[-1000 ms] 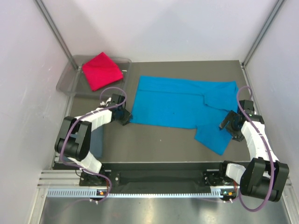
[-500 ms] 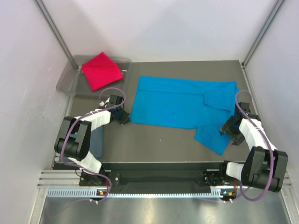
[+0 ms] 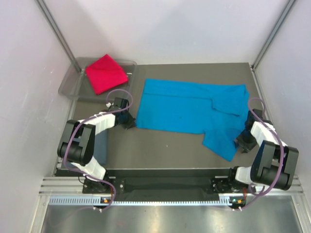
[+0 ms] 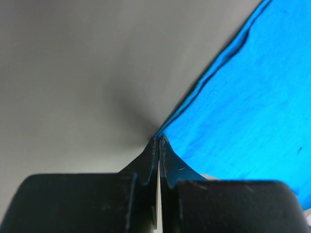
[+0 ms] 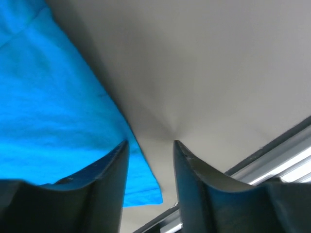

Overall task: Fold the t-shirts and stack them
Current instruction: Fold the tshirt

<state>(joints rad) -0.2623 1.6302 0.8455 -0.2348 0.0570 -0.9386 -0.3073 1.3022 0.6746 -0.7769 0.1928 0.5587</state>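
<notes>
Lying in clear tray (image 3: 68,87): red t-shirt (image 3: 105,73)

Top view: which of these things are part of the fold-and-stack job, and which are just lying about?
Part of the job:
- turquoise t-shirt, spread on the table
- red t-shirt, folded, in the clear plastic tray
- slate grey-blue cloth under the left arm, probably the third shirt

Just lying about:
- the clear plastic tray itself

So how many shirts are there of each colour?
turquoise-blue shirt: 1
red shirt: 1
grey-blue shirt, partly hidden by the left arm: 1
Total: 3
</notes>
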